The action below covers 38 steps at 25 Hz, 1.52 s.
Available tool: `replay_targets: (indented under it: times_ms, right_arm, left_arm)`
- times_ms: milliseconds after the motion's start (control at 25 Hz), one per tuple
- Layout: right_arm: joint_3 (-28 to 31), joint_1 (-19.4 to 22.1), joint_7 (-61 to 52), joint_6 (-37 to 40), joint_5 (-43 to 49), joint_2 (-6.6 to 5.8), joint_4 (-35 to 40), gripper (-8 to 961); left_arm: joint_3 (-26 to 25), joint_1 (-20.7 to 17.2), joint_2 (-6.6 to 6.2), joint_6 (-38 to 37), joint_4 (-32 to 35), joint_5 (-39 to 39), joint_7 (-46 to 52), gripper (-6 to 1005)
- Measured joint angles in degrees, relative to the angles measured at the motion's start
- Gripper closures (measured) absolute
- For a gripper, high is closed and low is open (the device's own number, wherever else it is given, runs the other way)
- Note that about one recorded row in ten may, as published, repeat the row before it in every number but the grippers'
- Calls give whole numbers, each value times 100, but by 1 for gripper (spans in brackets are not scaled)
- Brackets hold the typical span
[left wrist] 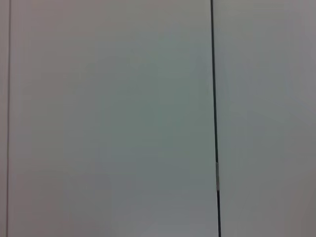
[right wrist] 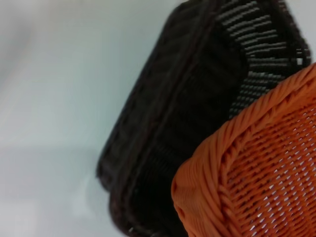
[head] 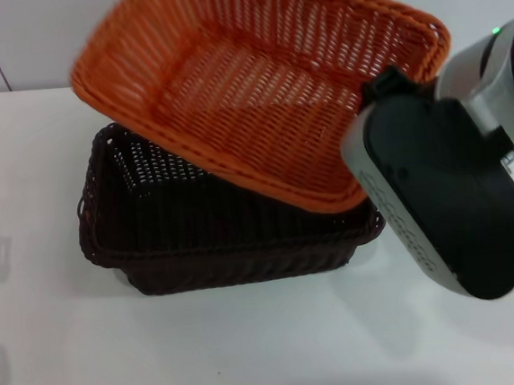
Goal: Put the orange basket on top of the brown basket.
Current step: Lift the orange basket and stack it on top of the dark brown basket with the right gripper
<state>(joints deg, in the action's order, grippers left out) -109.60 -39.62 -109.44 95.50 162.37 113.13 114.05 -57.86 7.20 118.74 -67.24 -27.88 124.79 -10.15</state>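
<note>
The orange basket [head: 265, 84] hangs tilted above the brown basket [head: 215, 223], carried at its right-hand rim by the right end effector [head: 390, 91]; its fingers are hidden behind the black wrist housing, so whether they pinch the rim cannot be told, though the basket being off the bench [head: 253, 355] suggests a grip there. The tilt, I judge, follows from that one-sided hold; the orange basket's near edge dips toward the brown basket's interior while its far edge rides high above the brown basket's back wall, with its open mouth facing up and toward the robot. Its long axis runs left to right, roughly matching the brown basket's long axis but skewed a little. The brown basket sits flat on the bench, mouth up, ready to receive it. In the right wrist view the orange basket's corner [right wrist: 247, 173] overlaps the brown basket's rim [right wrist: 163, 123]. The left end effector is out of sight, its camera facing only a plain wall [left wrist: 108, 118].
</note>
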Motion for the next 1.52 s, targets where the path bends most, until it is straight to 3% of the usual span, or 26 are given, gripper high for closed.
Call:
replay_targets:
  times_ms: [40,240,600,960,1520]
  right_arm:
    - [-89,20,53,-7,1,-77,-74,743]
    - [-252,73,65,-183,50,-178,-381,743]
    - [-409,28,58,-474,53,-203,-411,748]
    - [-738,83,643,-834,143,-330,-414,762]
    - [-1291,-90,408,-1477,458,-229,-1022,780]
  left_arm:
    - [1,1,0,4,-11,-24,1,240]
    - [46,8,-1,6,-48,-90,1,241]
    - [69,59,7,14,-57,-101,3,241]
    - [74,96,9,27,-85,-161,10,242]
    - [212,55,5,27,-89,-166,13,243]
